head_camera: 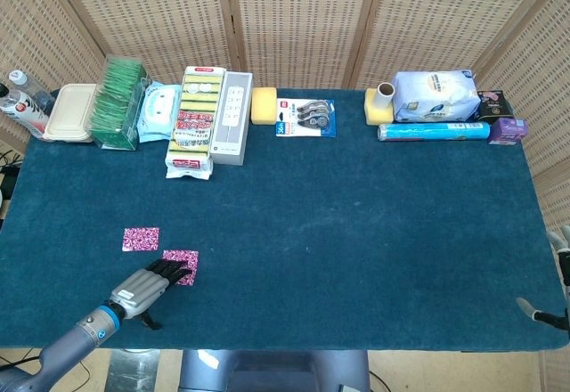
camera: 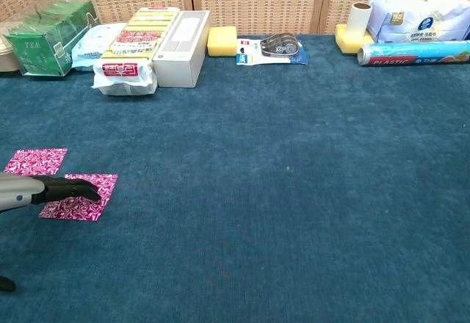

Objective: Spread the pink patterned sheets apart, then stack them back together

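Sheets are lying apart at the near left of the table [head_camera: 356, 232], but the spread looks still under way, with the top sheet being slid off the near pile.

Head view: far sheet [head_camera: 141, 239] is sitting flat and untouched. Near sheet [head_camera: 181, 265] is lying just right of it and nearer, corners close, with a thin strip of cloth showing between them as far as I can tell. Left hand [head_camera: 147, 287] is reaching in from the near left edge, fingers extended and lying together, tips resting on the near sheet's right part. It is pressing flat, not pinching; nothing is lifted. Right hand [head_camera: 557, 276] is barely showing at the right edge, well apart from both sheets; I cannot tell how its fingers are set. Boxes, packets and rolls are lined along the far edge, clear of the work.

Chest view: far sheet [camera: 35, 161] is just inside the left frame edge. Near sheet [camera: 92, 200] is lying flat, partly covered by the left hand [camera: 55, 189], whose dark fingers [camera: 81, 189] are lying across it. The two sheets are looking nearly corner to corner here; overlap is not clear.

Judgement: first half is still under way, second half is open. What is left is sliding the near pile's top sheet off the one beneath, then restacking and squaring edges. A thin sheet on felt is likely dragging rather than lifting, so skew is the risk.
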Robot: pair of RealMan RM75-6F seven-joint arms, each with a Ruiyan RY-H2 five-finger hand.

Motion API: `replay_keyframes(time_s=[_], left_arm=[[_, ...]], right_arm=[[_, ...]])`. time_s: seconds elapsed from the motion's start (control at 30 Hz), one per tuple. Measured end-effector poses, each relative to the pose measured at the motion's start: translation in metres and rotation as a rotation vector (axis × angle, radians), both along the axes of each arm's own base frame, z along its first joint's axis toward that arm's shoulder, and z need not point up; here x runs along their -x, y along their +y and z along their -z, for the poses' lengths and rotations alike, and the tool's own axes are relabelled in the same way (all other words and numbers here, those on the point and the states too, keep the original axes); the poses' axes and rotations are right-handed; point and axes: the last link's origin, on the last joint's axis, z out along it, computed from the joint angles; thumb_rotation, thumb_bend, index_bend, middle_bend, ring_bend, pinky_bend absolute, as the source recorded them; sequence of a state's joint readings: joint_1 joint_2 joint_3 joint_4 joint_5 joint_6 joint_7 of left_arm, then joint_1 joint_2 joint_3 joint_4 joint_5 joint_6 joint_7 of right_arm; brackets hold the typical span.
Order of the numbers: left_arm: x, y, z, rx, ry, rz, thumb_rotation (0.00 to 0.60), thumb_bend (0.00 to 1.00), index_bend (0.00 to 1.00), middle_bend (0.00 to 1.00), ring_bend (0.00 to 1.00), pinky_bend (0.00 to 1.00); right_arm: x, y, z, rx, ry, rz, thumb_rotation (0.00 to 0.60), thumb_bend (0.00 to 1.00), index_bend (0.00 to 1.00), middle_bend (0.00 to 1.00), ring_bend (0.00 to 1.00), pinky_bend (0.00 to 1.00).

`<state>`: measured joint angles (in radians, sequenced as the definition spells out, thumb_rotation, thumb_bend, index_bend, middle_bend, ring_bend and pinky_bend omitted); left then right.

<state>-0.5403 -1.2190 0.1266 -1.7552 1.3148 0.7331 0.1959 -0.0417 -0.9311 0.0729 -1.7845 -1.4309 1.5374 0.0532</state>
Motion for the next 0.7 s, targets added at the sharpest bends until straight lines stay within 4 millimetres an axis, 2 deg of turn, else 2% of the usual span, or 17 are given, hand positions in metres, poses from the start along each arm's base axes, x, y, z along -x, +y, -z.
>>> replay_keyframes(time_s=[0.7], left_arm=[[-0.023,0.026,0.01,-0.027,0.011,0.021,0.6,0.06,0.0,0.0,0.0,0.02]], right_arm=[[0.002,0.0,-0.002,0.002,0.001,0.006,0.6,0.0,0.07,0.01,0.0,0.0]])
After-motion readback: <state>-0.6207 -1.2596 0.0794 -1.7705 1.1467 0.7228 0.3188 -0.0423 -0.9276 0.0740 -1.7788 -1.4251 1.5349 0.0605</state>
